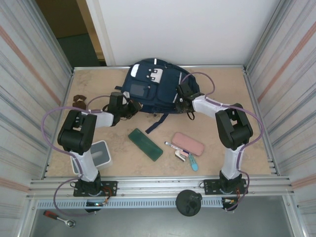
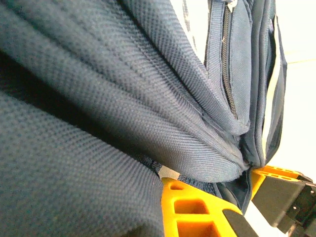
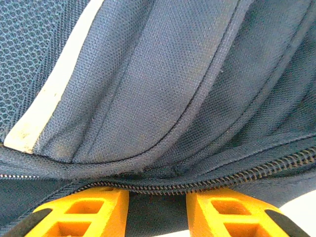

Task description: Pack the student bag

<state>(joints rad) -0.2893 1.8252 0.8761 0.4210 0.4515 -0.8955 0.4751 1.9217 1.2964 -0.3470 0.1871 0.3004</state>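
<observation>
As both flank student bag's (image 1: 148, 89) near edge:
left fingers (image 2: 187, 212) clamp its cloth; right fingers (image 3: 79, 212) half-open at zip (image 3: 207, 180), hold unclear.

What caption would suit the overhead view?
Left arm and right arm at the navy student bag; pink pouch and green case wait nearby.

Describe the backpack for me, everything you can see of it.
The student bag is a large navy backpack of woven and mesh fabric, with a white-grey patch near its top, pale stripes, zippers and a loose strap trailing toward the near edge. It lies front up at the far middle of the table. The left jaws are shut on a fold at its left side. The right jaws straddle fabric by a zipper at its right side, grip unclear.
</observation>
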